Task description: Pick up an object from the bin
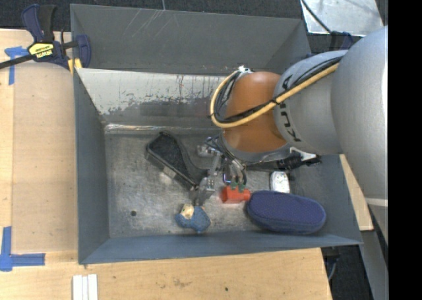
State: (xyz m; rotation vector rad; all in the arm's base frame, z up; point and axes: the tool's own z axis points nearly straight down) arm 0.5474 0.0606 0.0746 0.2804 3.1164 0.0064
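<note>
Gripper (210, 185) sits low in the bin (91, 160) just beside the little red block (235, 194), can't tell if it's open, but the block looks light and hard, so pinch its flat sides.

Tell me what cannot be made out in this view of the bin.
White item: camera view, half under the arm; kind unclear.
Red item: camera view, gripper overlaps it; shape unclear.
Blue lump: camera view, too small to identify.
Bin floor under orange cover: hidden.
</note>
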